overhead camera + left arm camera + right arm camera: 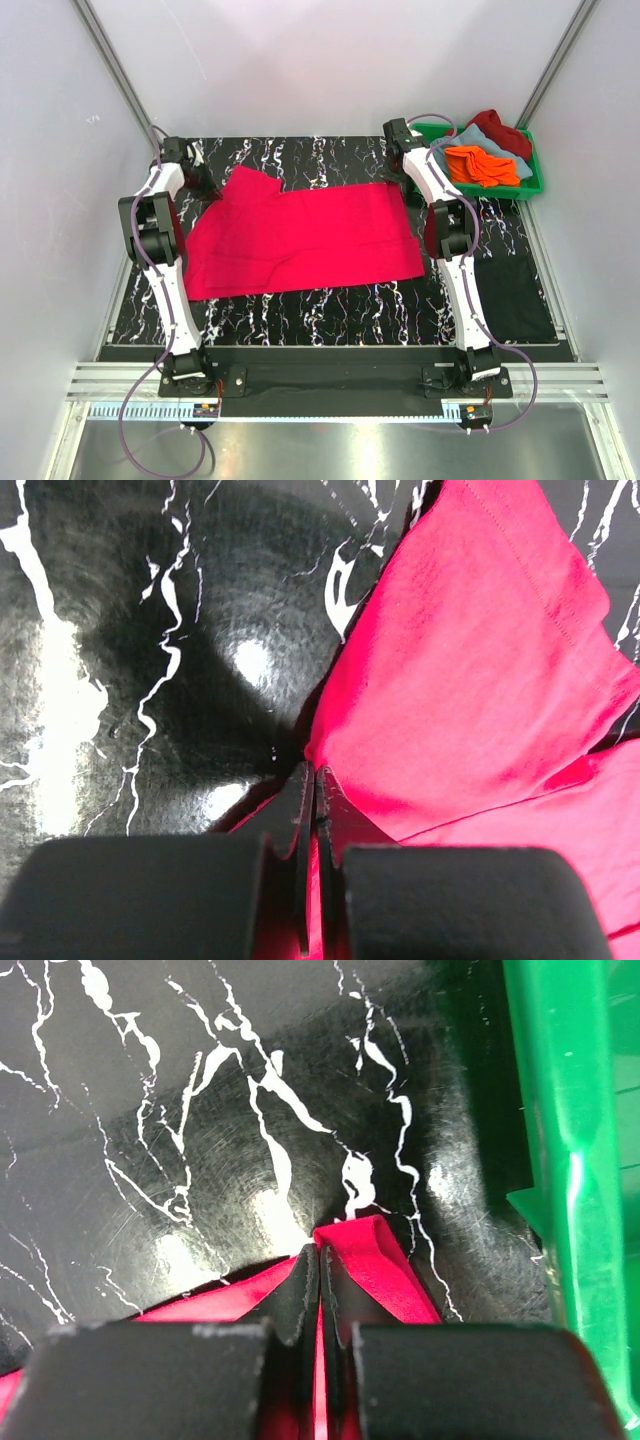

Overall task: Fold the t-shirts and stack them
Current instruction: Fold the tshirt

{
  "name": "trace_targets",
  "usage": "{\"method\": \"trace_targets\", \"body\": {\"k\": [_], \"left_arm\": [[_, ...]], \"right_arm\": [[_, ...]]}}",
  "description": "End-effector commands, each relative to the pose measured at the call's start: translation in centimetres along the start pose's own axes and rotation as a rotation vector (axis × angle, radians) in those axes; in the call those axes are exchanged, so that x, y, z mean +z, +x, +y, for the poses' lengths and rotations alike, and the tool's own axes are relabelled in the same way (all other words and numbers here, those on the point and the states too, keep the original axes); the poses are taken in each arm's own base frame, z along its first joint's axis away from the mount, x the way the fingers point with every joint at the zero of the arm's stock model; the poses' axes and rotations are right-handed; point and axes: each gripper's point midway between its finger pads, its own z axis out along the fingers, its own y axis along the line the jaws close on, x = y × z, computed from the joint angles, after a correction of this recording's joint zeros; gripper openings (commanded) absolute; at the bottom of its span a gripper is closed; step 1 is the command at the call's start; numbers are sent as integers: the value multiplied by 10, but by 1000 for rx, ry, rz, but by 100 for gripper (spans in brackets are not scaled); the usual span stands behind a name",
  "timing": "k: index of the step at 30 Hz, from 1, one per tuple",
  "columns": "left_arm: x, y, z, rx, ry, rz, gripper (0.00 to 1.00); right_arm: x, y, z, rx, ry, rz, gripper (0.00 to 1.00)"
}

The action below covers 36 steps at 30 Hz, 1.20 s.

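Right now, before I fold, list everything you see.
pink-red t-shirt: one, bright pinkish red, spread across mid-table
orange t-shirt: one, orange, topmost in the crate
grey-blue t-shirt: one, grey-blue, in the crate
dark red t-shirt: one, dark red, at the crate's back
crate: one, green, table's far right corner
table: one, black with white veins
dark panel: one, black, table's near right
left gripper: one, black, shut on the pink-red t-shirt's far left corner
right gripper: one, black, shut on its far right corner
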Motion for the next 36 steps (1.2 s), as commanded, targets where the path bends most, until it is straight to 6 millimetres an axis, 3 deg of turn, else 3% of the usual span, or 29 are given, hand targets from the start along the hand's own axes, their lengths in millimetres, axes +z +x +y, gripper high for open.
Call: {"method": "trace_targets", "body": {"k": [1, 16, 19, 24, 36], "left_arm": [[-13, -27, -15, 2, 29, -69, 0], [-57, -42, -36, -29, 43, -142, 0], [-70, -39, -41, -39, 49, -152, 0], [-83, -32, -42, -37, 46, -155, 0], [-115, -15, -36, -18, -21, -171, 0]], "right_arm": [[2, 12, 3, -29, -10, 39, 0], [-59, -32, 0, -51, -49, -52, 0], [-76, -40, 10, -69, -115, -55, 0], [-88, -36, 10, -70, -138, -36, 0], [-112, -12, -14, -62, -85, 16, 0]]}}
